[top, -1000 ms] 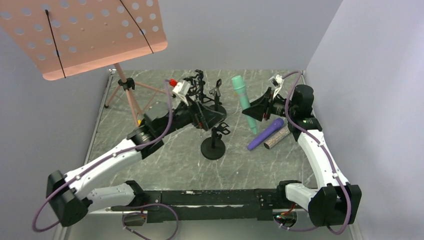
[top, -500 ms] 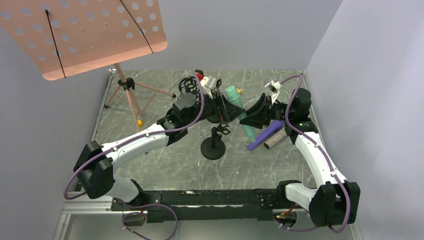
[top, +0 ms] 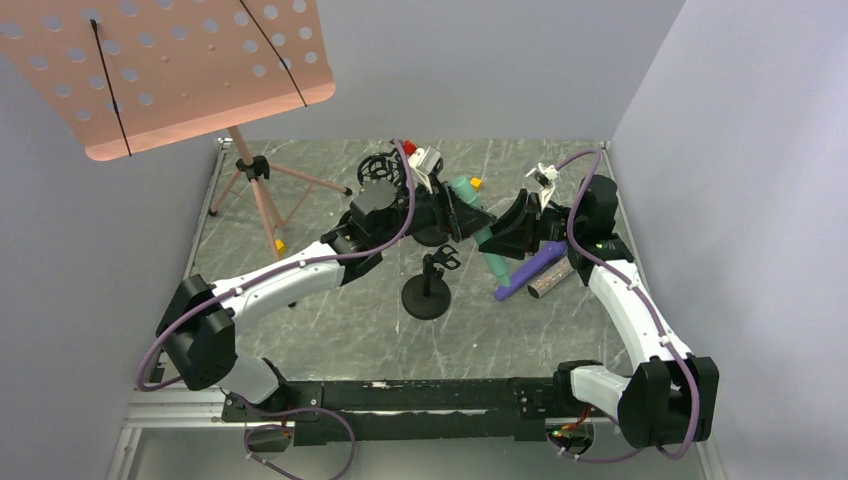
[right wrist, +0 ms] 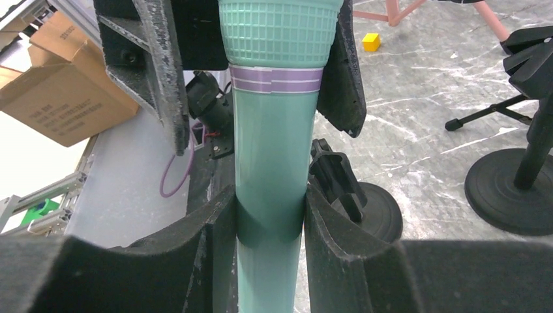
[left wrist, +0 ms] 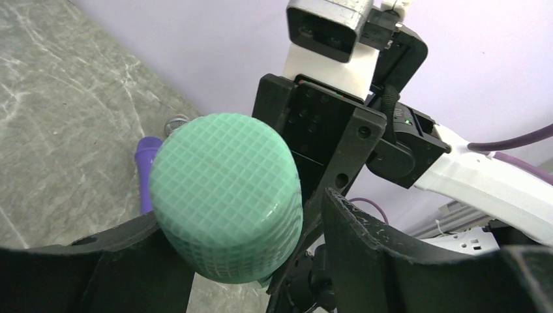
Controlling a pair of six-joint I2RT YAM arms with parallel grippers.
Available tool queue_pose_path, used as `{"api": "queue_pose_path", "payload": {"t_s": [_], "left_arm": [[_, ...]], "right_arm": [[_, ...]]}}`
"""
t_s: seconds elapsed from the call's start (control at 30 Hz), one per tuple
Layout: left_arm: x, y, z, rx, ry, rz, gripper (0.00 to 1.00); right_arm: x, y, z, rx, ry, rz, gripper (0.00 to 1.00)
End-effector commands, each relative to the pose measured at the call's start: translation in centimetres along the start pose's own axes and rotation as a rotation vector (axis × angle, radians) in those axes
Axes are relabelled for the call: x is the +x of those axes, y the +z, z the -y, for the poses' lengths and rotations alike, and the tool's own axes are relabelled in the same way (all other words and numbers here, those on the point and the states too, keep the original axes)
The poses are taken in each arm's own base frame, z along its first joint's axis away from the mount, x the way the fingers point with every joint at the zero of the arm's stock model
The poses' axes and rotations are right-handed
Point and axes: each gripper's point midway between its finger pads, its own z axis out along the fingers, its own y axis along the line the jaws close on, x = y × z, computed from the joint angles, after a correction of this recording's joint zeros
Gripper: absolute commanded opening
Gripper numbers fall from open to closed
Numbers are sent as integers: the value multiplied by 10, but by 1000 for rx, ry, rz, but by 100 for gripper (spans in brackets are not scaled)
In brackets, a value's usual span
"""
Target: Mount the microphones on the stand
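Note:
The teal-green microphone (top: 492,255) is held off the table, tilted, between both arms. My right gripper (top: 507,236) is shut on its body (right wrist: 270,143). My left gripper (top: 466,207) is open, its fingers (right wrist: 163,72) on either side of the mesh head (left wrist: 225,195); one finger touches the head, the other stands apart. The purple microphone (top: 535,268) and the glittery grey-brown one (top: 556,279) lie on the table under my right arm. A black stand (top: 428,290) with an empty clip is in the middle of the table.
More black stands (top: 378,168) are at the back behind my left arm. A pink music stand (top: 170,70) rises at the back left. Small yellow cubes lie at the back (top: 477,183) and the left (top: 280,245). Grey walls close in on the right and back.
My left arm swung right from the back stands to the teal microphone's head. My right gripper moved the teal microphone slightly toward the front.

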Motion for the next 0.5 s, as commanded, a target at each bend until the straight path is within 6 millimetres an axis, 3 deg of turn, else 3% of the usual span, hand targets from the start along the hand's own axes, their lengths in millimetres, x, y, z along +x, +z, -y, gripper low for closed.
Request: {"api": "queue_pose_path", "payload": {"t_s": [0.0,0.27,0.47], "left_arm": [[-4,0,27,120,18,13,68],[5,1,20,101,3,8,63],[8,2,15,81,7,0,47]], "right_arm": [[-13,1,-6,-38,-82,3,11],[-10,1,-6,-49,-82,0,12],[-8,2,-2,-50,-69,-3,13]]}}
